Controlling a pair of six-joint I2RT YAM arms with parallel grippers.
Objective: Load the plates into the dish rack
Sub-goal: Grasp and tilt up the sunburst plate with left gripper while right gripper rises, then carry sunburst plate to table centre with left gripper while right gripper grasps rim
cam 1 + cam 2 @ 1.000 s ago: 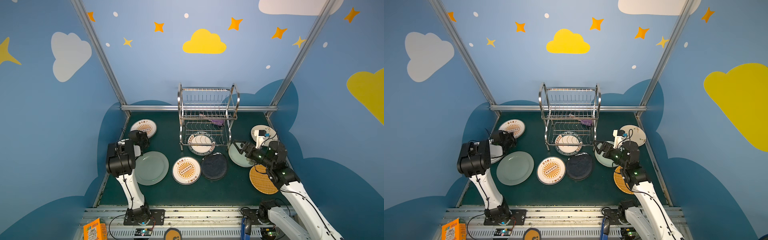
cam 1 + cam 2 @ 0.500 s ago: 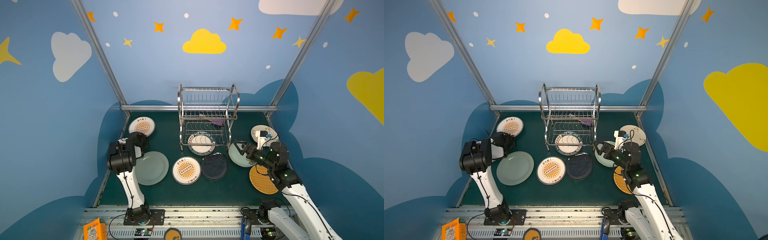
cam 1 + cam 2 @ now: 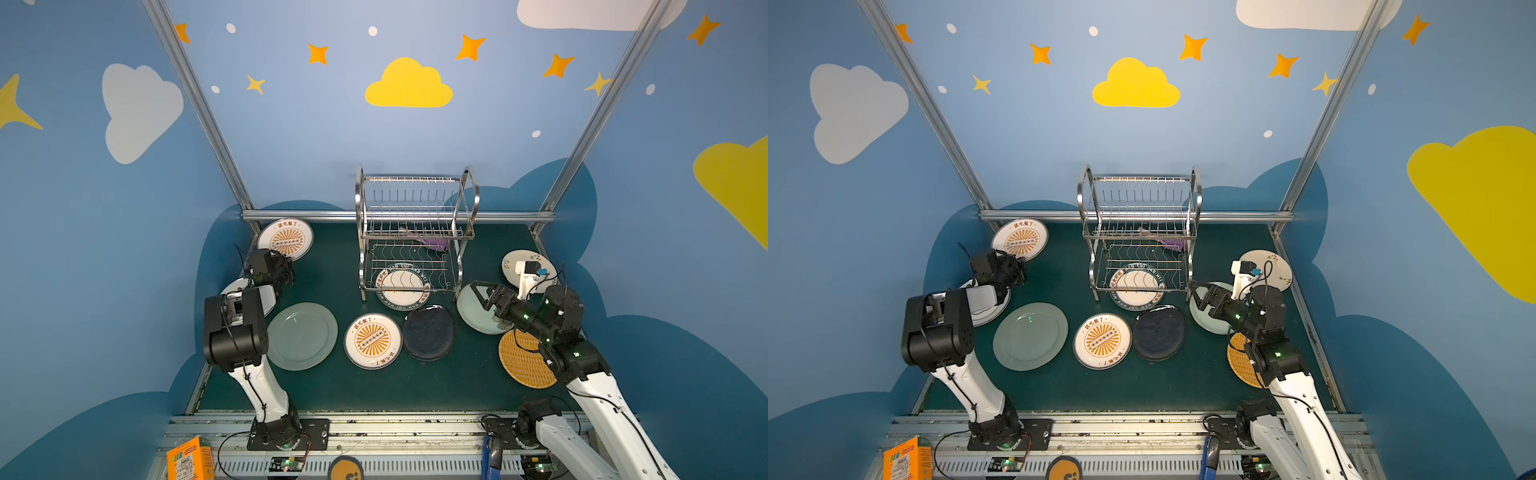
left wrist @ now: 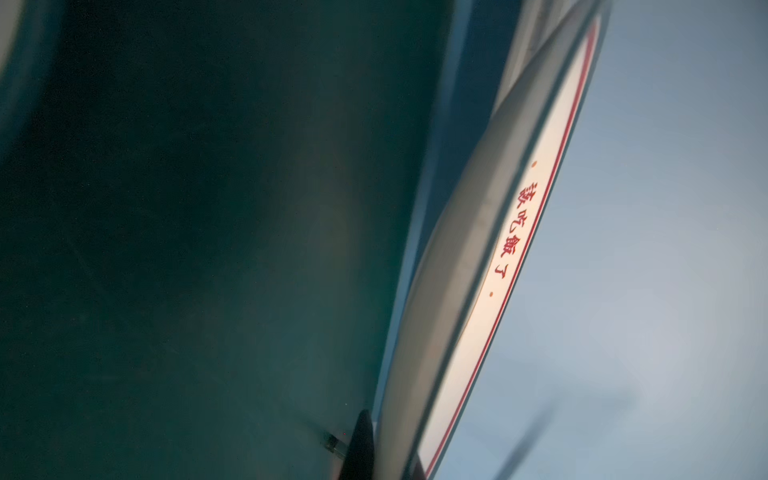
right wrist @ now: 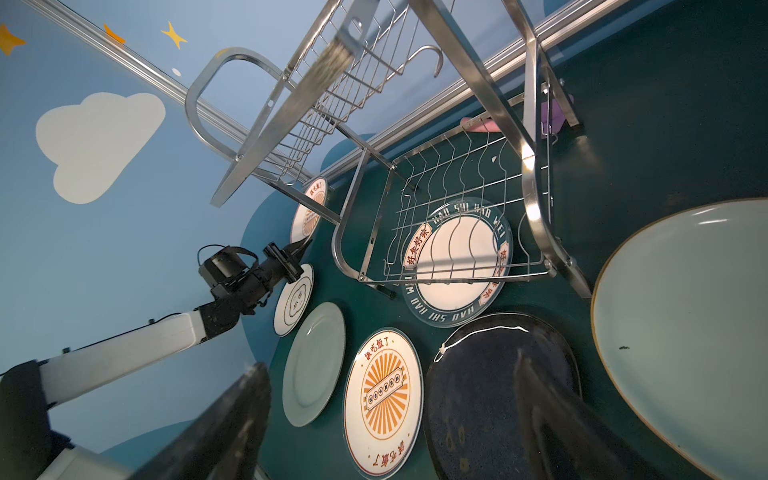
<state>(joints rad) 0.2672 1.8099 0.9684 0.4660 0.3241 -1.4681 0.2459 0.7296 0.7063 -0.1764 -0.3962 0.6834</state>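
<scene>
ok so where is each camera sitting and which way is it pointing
Top views: high at the front, looking down and back at the dish rack and green table; left gripper and right gripper both show.
Left wrist: low over the table, looking along the rim of the back sunburst plate toward the blue wall; two dark fingertips show.
Right wrist: above the right-hand pale green plate, facing the rack and the left gripper; both its fingers show.
Shared: every view shows the back sunburst plate.
</scene>
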